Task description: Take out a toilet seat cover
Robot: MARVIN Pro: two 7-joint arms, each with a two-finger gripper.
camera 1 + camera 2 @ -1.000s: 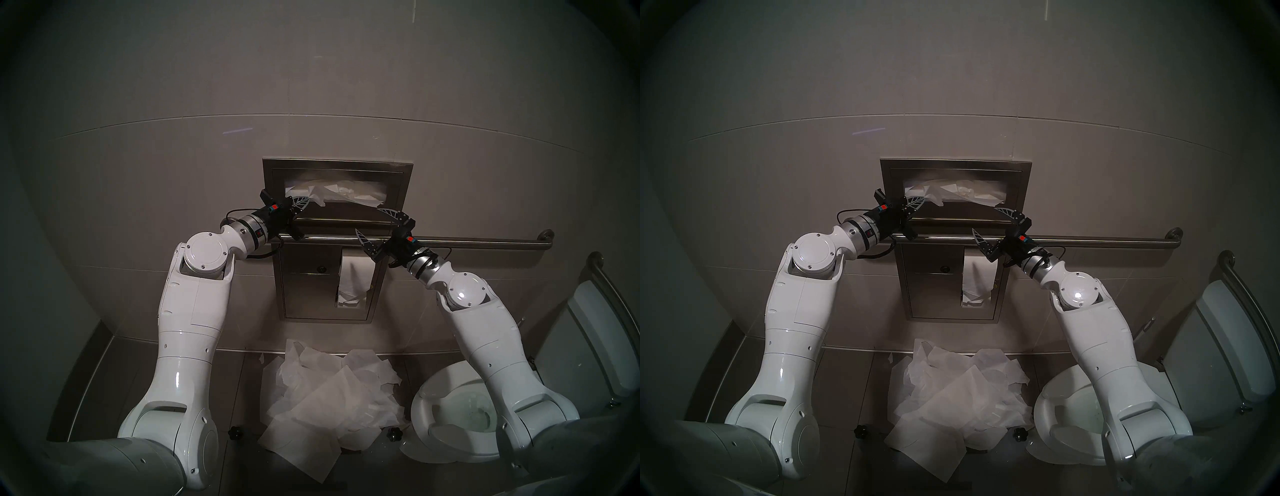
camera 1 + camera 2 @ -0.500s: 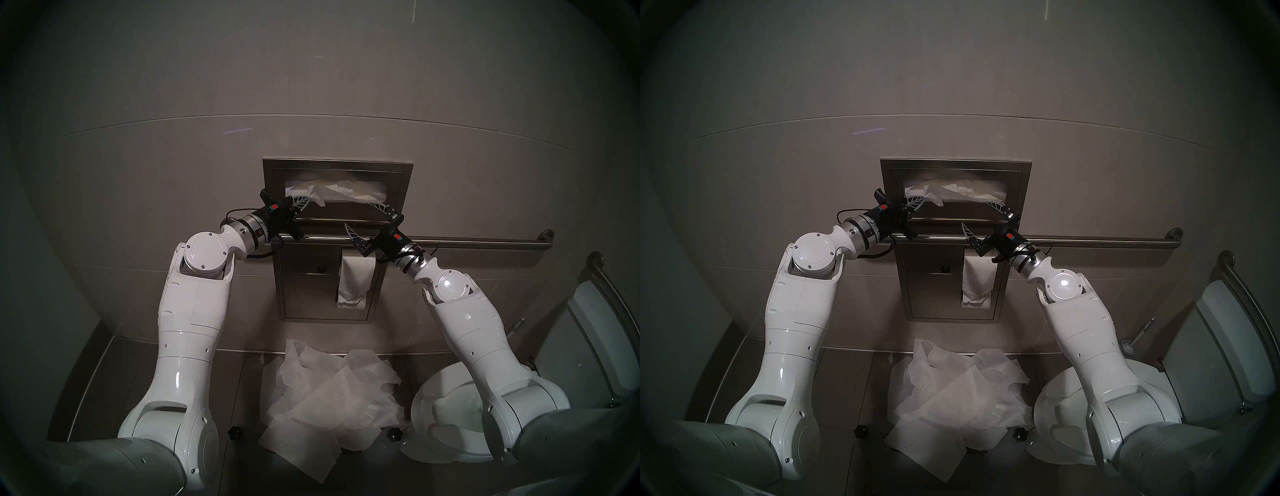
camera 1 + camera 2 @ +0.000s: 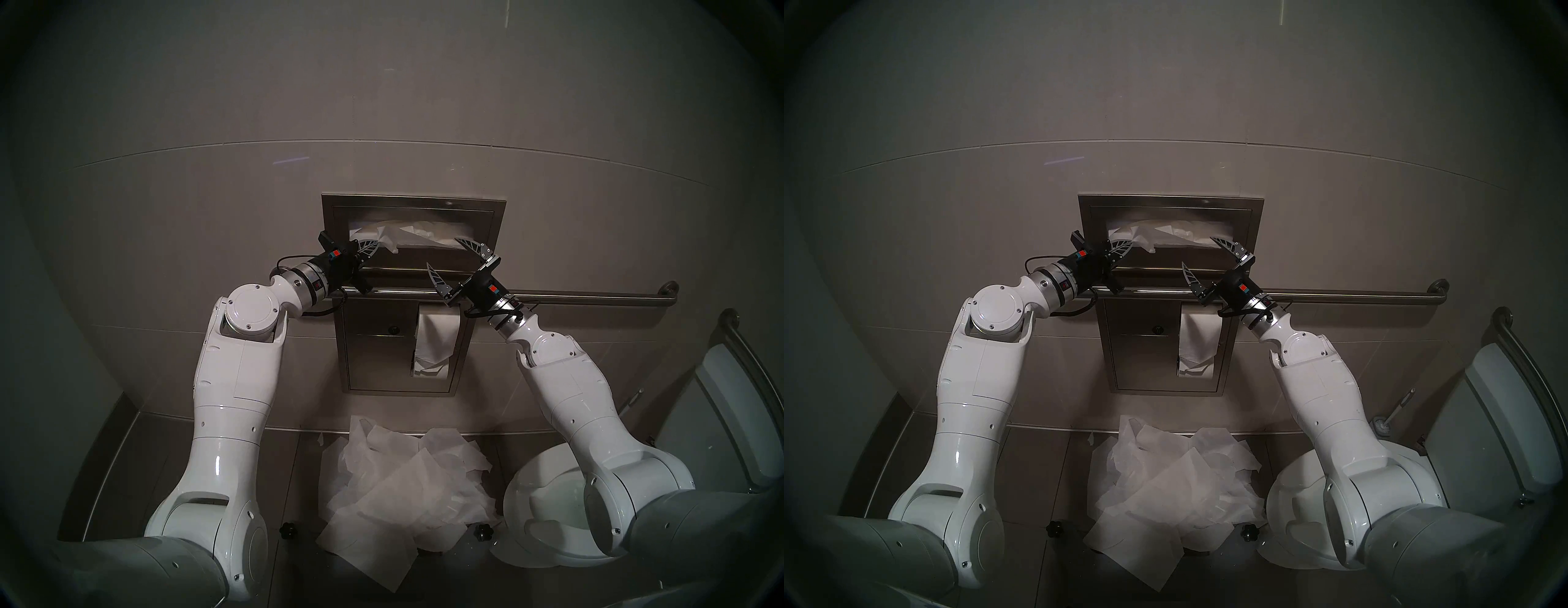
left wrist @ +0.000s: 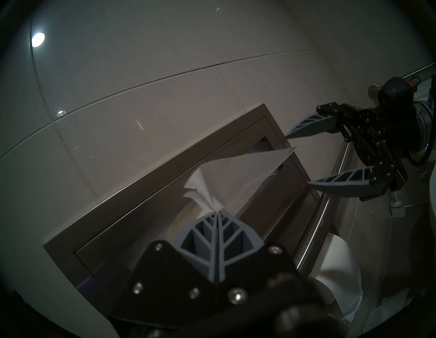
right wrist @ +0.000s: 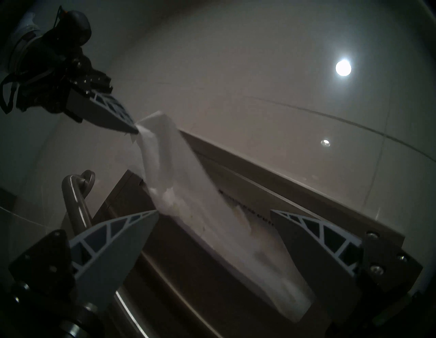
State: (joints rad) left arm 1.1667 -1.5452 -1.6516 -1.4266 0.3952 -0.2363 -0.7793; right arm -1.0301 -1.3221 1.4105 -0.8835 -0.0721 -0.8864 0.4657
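The toilet seat cover (image 3: 399,237) is thin white tissue sticking out of the top slot of the steel wall dispenser (image 3: 413,201). My left gripper (image 3: 377,246) is shut on its pulled-out left corner, as the left wrist view (image 4: 217,211) shows, with the sheet (image 4: 238,174) fanning out from the fingertips. My right gripper (image 3: 442,251) is open and empty at the slot's right end, one finger in front of the slot and one below it. In the right wrist view (image 5: 214,210) the sheet (image 5: 162,153) stretches from the slot to the left gripper (image 5: 134,128).
A steel grab bar (image 3: 594,295) runs across the wall under both wrists. A toilet paper roll (image 3: 437,339) hangs in the dispenser's lower part. A heap of white paper sheets (image 3: 403,488) lies on the floor. The toilet (image 3: 522,496) stands at the right.
My right gripper has moved left and up from the grab bar to the slot's right end, turning at the wrist and staying open. The left gripper has held still on the sheet.
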